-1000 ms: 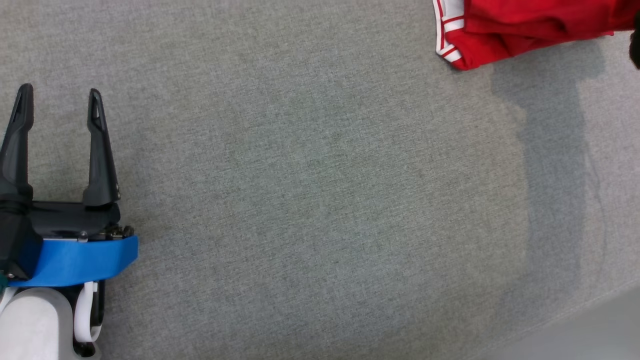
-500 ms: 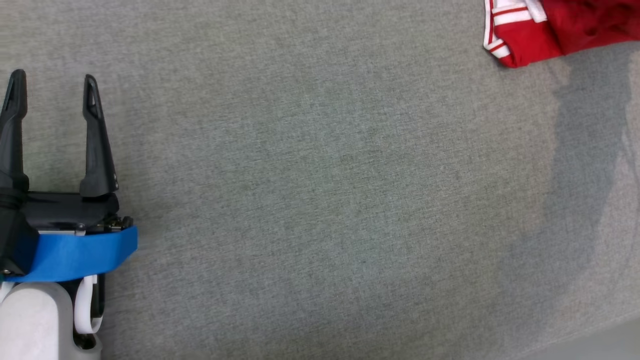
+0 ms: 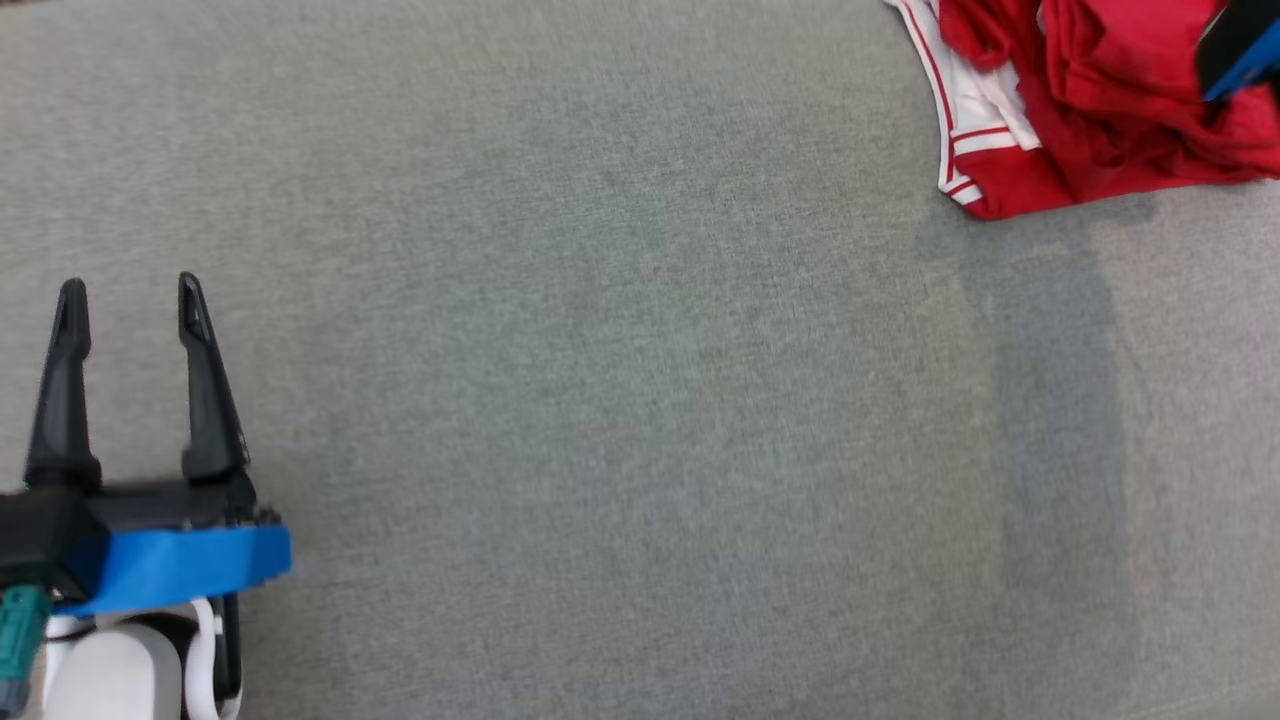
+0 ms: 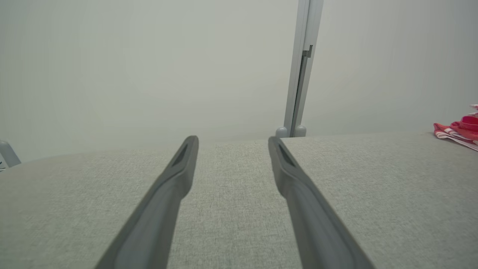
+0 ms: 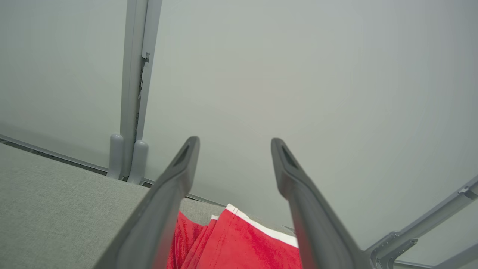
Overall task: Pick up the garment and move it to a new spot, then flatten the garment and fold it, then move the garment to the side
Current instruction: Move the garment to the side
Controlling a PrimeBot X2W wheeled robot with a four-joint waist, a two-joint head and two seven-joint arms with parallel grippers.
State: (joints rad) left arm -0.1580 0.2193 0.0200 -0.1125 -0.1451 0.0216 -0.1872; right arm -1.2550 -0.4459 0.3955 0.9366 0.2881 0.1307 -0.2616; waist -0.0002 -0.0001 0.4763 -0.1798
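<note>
The garment (image 3: pixel 1100 110), red with white striped trim, lies crumpled on the grey fabric table (image 3: pixel 640 350) at the far right. A dark, blue-taped part of my right arm (image 3: pixel 1235 45) hangs over it. In the right wrist view my right gripper (image 5: pixel 235 142) is open above the garment (image 5: pixel 239 243), with nothing between its fingers. My left gripper (image 3: pixel 130 290) stands open and empty at the near left, far from the cloth. In the left wrist view it (image 4: pixel 232 141) points across bare table, with the garment (image 4: pixel 457 129) at the right edge.
A pale wall with a grey upright post (image 4: pixel 298 74) stands just behind the table's far edge. A grey metal strut (image 5: pixel 429 231) runs at the far right beyond the garment. Wide bare grey fabric lies between the two grippers.
The whole head picture has shifted, so the camera moved. The garment, drawn out a second ago, now lies in a looser crumpled heap. My left gripper stays open.
</note>
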